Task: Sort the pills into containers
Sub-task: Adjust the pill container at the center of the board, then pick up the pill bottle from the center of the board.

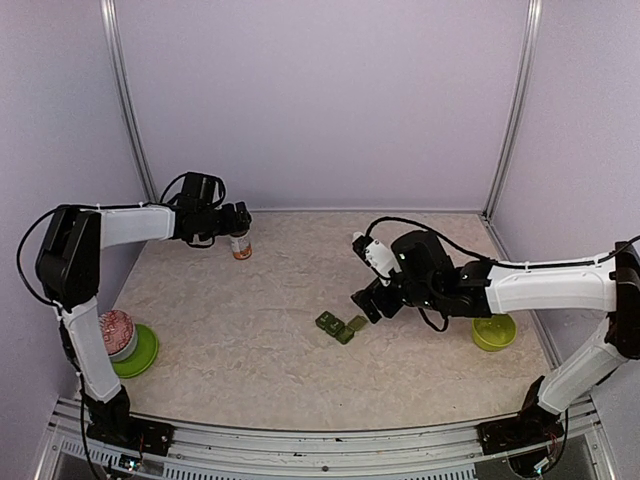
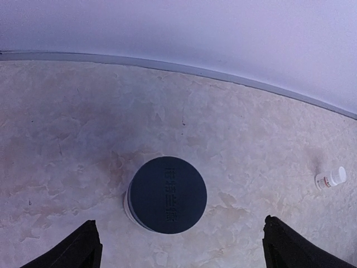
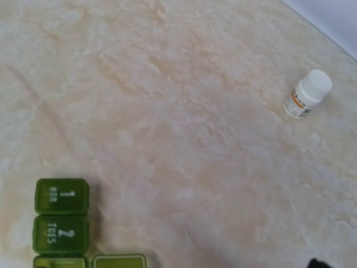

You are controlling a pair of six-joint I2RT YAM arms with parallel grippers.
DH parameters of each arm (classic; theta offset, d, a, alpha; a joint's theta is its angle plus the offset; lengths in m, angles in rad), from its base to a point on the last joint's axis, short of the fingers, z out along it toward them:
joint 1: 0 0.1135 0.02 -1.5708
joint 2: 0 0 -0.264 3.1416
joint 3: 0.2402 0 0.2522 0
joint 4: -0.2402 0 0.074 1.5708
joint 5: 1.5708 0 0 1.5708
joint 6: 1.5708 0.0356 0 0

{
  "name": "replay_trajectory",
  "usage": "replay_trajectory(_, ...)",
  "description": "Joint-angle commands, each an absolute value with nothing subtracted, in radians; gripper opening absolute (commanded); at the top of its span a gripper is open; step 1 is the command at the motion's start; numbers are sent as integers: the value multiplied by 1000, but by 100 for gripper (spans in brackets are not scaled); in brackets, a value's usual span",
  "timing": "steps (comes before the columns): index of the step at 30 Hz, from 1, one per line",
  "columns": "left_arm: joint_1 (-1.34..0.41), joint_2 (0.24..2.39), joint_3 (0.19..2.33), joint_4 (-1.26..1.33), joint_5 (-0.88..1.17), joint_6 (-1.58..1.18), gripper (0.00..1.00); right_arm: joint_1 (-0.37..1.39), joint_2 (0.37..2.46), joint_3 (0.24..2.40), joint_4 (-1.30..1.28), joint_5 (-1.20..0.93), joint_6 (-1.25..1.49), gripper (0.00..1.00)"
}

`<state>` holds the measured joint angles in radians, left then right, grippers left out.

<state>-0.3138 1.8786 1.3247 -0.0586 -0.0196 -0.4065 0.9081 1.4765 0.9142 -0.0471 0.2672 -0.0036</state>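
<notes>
Lavender walls (image 1: 320,100) and two metal posts (image 1: 125,100) close in a marbled beige counter (image 1: 270,290). The pill box (image 1: 340,327) lies near the counter's centre, a little toward the near right. Its lids marked 1 MON and 2 TUES are shut flat, and further compartments run off the bottom of the right wrist view. The right end effector (image 1: 363,303) hangs just past the box's far right side, released and carrying nothing; only one dark fingertip (image 3: 319,262) shows in its own camera. A small white bottle (image 3: 307,94) stands farther back, well apart from the box, with open counter between them. Toward the far left corner, the left end effector (image 1: 238,222) is spread wide over a dark-capped bottle (image 2: 167,194). Its fingers (image 2: 72,251) flank the cap, with counter showing on both sides, and neither touches it. A lime-green bowl (image 1: 494,332) sits near the right edge beside the right arm. A round tub (image 1: 117,333) on a green dish (image 1: 148,352) sits by the left edge, a broad stretch of counter away from the pill box.
</notes>
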Motion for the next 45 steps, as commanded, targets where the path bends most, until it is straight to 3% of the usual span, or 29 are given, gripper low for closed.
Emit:
replay_trajectory(1, -357, 1945, 1431, -162, -161, -311, 97, 900, 1440, 896, -33, 291, 17, 100)
replay_trajectory(21, -365, 2086, 1574, -201, -248, -265, 85, 899, 1390, 852, -39, 319, 32, 100)
replay_trajectory(32, -359, 2116, 1610, -202, -237, -249, 62, 898, 1391, 835, -28, 322, 35, 100)
replay_trajectory(41, -359, 2129, 1611, -207, -235, -251, 63, 897, 1389, 833, -21, 324, 34, 100)
replay_trajectory(45, -359, 2127, 1607, -202, -236, -251, 52, 897, 1394, 831, -19, 323, 34, 100)
